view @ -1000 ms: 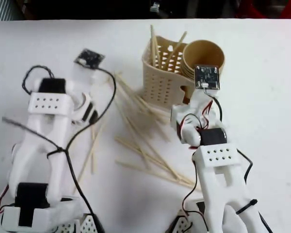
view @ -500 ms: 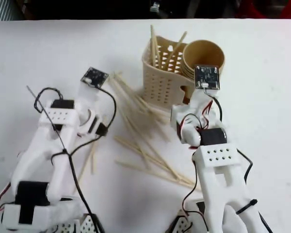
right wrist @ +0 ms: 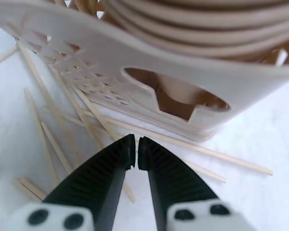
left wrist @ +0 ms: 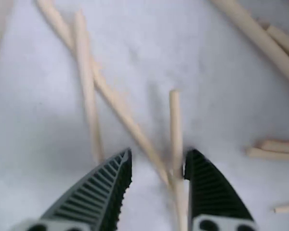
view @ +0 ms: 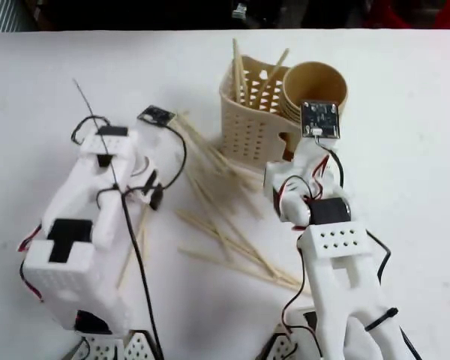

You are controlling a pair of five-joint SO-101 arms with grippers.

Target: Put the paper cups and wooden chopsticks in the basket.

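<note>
Jaws first: our left gripper (left wrist: 159, 159) has them only partly open, low over a couple of crossing chopsticks (left wrist: 135, 130). One stick runs up between them and nothing is pinched yet. Our right gripper (right wrist: 136, 147) has them pressed together and empty, parked just in front of the basket (right wrist: 183, 82).

That basket sits upper middle of the high view. The paper cups (view: 315, 82) are already stacked in its right half, and a few sticks stand up in its left. Most of the chopsticks are still scattered on the table (view: 405, 165), mid-frame.

Over the last second our left arm (view: 90, 210) swung in from the left edge toward that pile, while the right one hasn't budged. So we reckon the cups are sorted and the left is lining up the next stick grab.
</note>
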